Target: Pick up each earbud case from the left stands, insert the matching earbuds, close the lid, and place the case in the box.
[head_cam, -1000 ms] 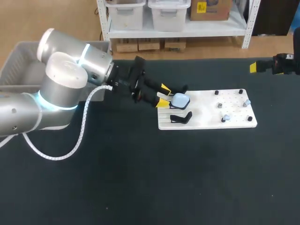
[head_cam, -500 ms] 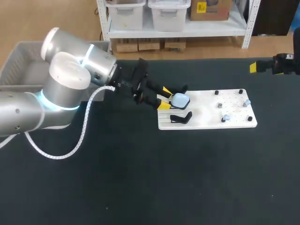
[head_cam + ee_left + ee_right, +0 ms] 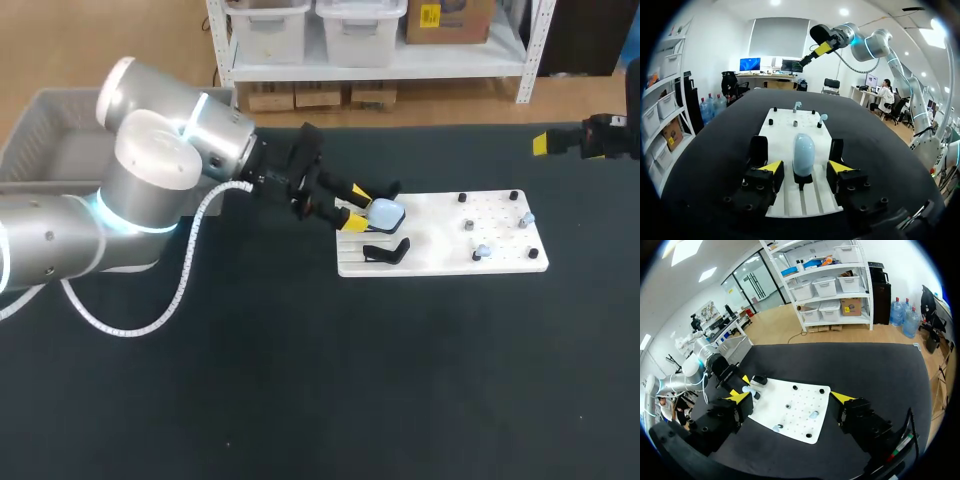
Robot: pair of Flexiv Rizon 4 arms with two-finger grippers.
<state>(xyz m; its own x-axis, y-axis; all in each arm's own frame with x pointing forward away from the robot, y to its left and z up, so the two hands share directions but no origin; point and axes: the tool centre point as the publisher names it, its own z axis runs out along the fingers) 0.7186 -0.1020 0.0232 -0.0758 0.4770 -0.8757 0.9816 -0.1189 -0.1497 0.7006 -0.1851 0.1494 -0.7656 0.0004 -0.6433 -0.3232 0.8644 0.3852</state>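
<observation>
Left tool point(image 3: 805, 167): your left arm's tool is open. Its yellow-tipped fingers stand one on each side of the earbud case, with a narrow gap showing on both sides. It has hold of nothing.
Earbud case point(image 3: 803, 155): pale blue, rounded, lid down. You will find it upright on a black stand at the left end of the white board, between the left tool's fingers and touching neither.
White board point(image 3: 450, 240): flat on the desk, right of centre. Slots run along the end nearest the left tool, and small pegs dot the far half.
Spare stand point(image 3: 386, 250): black, with nothing on it, just beside the case on the board's near edge.
Earbuds point(image 3: 482, 250): two small pale pieces set on pegs at the board's right end, well apart from the case.
Right tool point(image 3: 790, 399): your right arm's tool is spread wide with nothing between the fingers. It hangs above the far right edge of the desk, well apart from the board.
Box point(image 3: 45, 150): grey bin at the desk's far left corner, behind your left arm; you cannot see its contents.
Desk point(image 3: 320, 380): black surface carrying the board.
</observation>
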